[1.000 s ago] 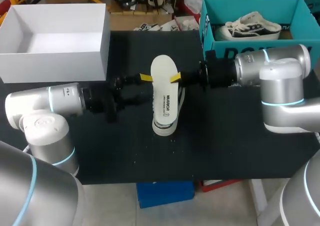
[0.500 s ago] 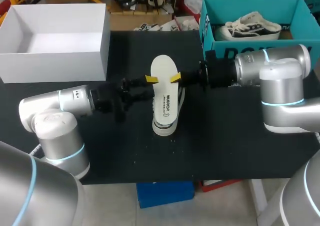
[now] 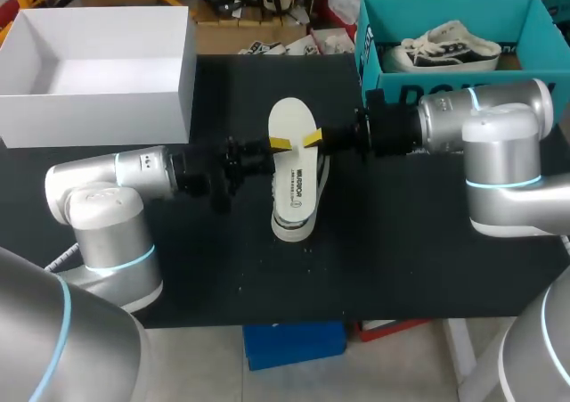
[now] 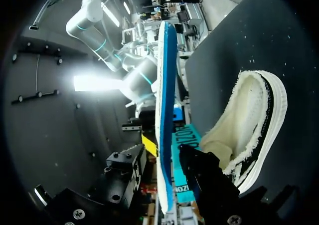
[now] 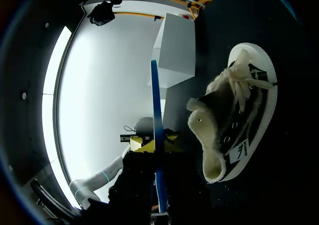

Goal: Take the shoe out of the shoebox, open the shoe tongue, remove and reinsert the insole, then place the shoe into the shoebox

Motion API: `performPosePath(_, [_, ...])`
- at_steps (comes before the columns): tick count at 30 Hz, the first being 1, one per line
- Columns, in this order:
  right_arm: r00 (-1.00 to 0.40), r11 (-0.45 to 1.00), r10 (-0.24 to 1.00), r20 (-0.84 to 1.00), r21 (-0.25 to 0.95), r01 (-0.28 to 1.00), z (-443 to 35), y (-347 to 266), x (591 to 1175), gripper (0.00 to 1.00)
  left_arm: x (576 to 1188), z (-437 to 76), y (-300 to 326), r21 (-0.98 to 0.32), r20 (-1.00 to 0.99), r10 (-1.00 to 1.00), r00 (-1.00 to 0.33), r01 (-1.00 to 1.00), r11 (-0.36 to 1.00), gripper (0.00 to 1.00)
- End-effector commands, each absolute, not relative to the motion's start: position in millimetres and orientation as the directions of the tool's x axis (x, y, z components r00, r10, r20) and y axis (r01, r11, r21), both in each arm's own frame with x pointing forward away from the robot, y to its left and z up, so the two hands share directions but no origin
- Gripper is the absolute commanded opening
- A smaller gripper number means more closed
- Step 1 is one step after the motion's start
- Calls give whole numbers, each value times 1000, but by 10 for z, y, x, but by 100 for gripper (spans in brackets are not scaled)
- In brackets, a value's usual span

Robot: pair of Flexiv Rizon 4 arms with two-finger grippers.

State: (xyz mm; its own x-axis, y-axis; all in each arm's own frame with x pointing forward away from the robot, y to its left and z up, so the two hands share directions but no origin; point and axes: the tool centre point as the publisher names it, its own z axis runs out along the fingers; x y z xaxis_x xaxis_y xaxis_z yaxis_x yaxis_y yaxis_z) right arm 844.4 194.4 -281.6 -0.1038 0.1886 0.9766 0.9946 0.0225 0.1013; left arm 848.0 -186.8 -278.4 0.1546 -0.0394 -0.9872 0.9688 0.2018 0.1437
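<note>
A white insole (image 3: 292, 166) with a blue underside hangs over the middle of the black table, above the black-and-white shoe (image 3: 318, 181). My right gripper (image 3: 312, 138) is shut on the insole's right edge; in the right wrist view the insole (image 5: 157, 110) stands edge-on in that gripper (image 5: 155, 146), with the shoe (image 5: 234, 125) beside it. My left gripper (image 3: 280, 143) is at the insole's left edge. In the left wrist view its fingers (image 4: 199, 167) straddle the edge-on insole (image 4: 165, 100), a gap still showing on one side. The shoe (image 4: 249, 130) lies beyond.
An open white box (image 3: 98, 108) stands at the back left. At the back right a teal shoebox (image 3: 367, 28) holds a second shoe (image 3: 450, 45). My right arm's wrist lies just in front of it.
My left arm has moved right, bringing its gripper onto the insole's left edge, and its fingers have narrowed around it. The right arm, the insole and the shoe have stayed put.
</note>
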Motion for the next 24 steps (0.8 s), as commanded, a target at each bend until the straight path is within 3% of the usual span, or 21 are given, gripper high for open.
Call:
performPosePath(1, [-103,23,190,976,101,995,-2818,1951,8447,0,8492,-2796,-1912,146,-987,-37,156,970,195,38])
performPosePath(5, [-103,23,190,976,101,995,-2818,1951,8447,0,8489,-2792,-1937,148,-987,-36,157,971,190,2])
performPosePath(14, [-103,23,190,976,101,995,-2818,1951,8447,0,8507,-2795,-1957,144,-988,-22,151,973,180,0])
performPosePath(15, [-103,23,190,976,101,995,-2818,1951,8447,35,8505,-2793,-1958,143,-989,-16,148,973,179,0])
performPosePath(16, [-102,6,189,977,102,995,-2805,1943,8447,100,8497,-2789,-1959,137,-990,-3,140,975,172,0])
performPosePath(24, [-80,-115,281,956,116,987,-2535,1712,8275,100,8250,-2758,-1860,33,-991,132,19,994,101,0])
